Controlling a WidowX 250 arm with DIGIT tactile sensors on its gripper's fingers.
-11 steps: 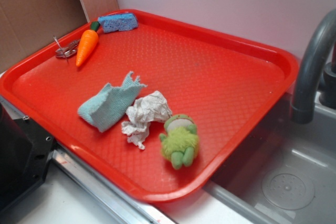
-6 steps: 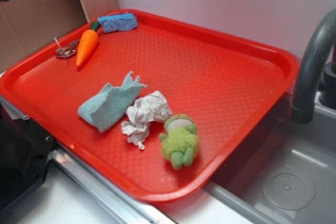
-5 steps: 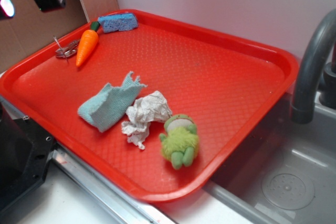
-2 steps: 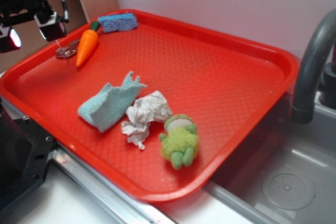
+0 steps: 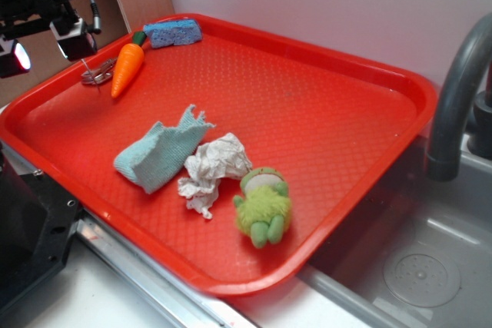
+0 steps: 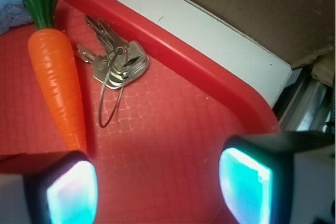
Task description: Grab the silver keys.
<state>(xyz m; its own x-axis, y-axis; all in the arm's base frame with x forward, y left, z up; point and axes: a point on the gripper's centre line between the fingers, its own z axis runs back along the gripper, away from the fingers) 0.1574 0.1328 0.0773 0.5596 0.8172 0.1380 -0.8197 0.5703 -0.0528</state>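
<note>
Red tray [image 5: 323, 113] on your tabletop: your hand [image 6: 157, 182], fingers spread and gripping nothing, hovers near the far-left corner where the silver keys [image 6: 116, 61] lie flat just beside the toy carrot [image 6: 55, 77], likely lining up a descent.

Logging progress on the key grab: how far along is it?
Done: the pincer is open above the tray's far corner. In hand: nothing; the keys lie flat beside the carrot, ahead of the fingers, not between them. Left: line up over the keys, descend, close, lift.
</note>
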